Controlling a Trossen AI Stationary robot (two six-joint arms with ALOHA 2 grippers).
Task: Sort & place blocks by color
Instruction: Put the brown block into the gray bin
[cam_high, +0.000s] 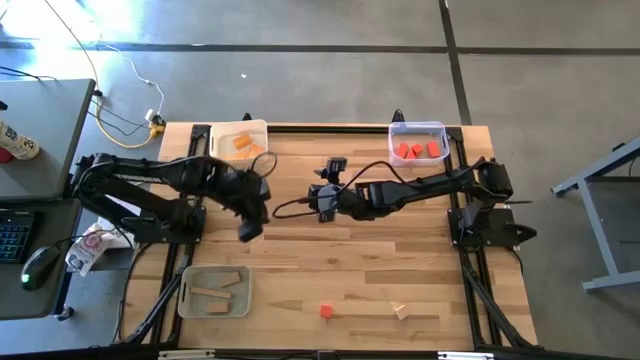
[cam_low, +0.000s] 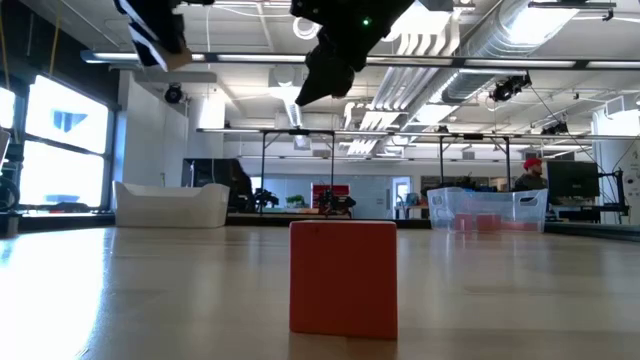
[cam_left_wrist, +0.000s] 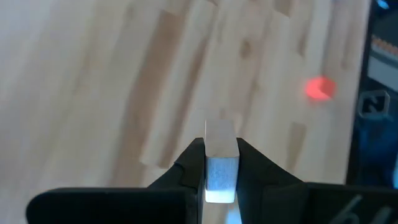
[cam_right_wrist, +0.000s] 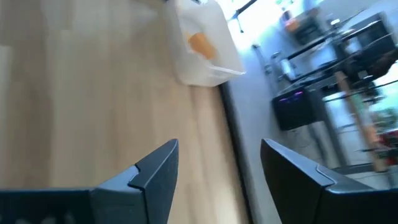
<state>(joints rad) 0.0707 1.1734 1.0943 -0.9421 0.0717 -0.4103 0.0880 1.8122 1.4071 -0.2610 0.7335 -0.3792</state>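
Observation:
My left gripper hangs over the left middle of the table, shut on a small tan block. My right gripper is above the table's middle, and in its wrist view the right gripper is open with nothing between the fingers. A red block and a tan block lie flat on the wood near the front edge. The red block fills the foreground of the low view, with both grippers high above it. My left gripper pinches the tan block by two opposite sides between its two fingers. The block's end sticks out past the fingertips. The fingers slant down toward the table, and the block is lifted clear of the wood.
A tray with tan blocks sits at the near left. A tray with orange blocks stands at the far left, and one with red blocks at the far right. Bare wood lies between them.

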